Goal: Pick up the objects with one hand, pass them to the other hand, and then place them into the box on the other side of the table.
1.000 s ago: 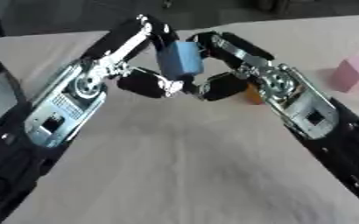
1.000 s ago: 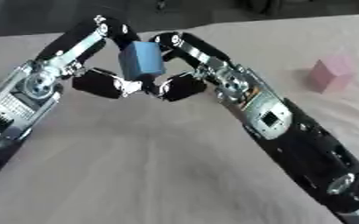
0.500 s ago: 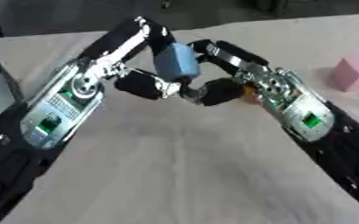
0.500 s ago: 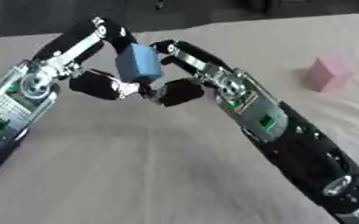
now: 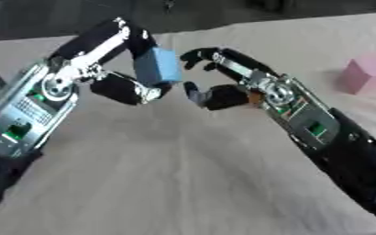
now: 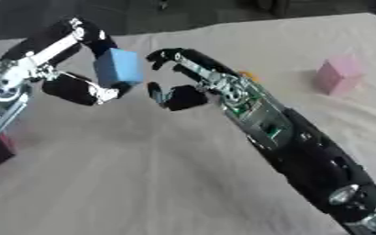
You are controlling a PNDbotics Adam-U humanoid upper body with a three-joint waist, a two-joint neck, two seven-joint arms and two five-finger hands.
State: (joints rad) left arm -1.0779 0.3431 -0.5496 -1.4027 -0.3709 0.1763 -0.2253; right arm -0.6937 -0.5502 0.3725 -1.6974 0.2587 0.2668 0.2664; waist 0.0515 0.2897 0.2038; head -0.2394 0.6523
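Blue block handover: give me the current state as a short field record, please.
blue block: held above the tablecloth, in the left robot hand
left robot hand: fingers and thumb curled round the block
right robot hand: just right of the block, fingers curved but holding nothing, a gap to the block
pink block: upright on the tablecloth, far right, untouched
tablecloth: beige, covers the work area
handover stage: block is in the left robot hand only
box: a dark edge at the far left, cannot tell if it is the box
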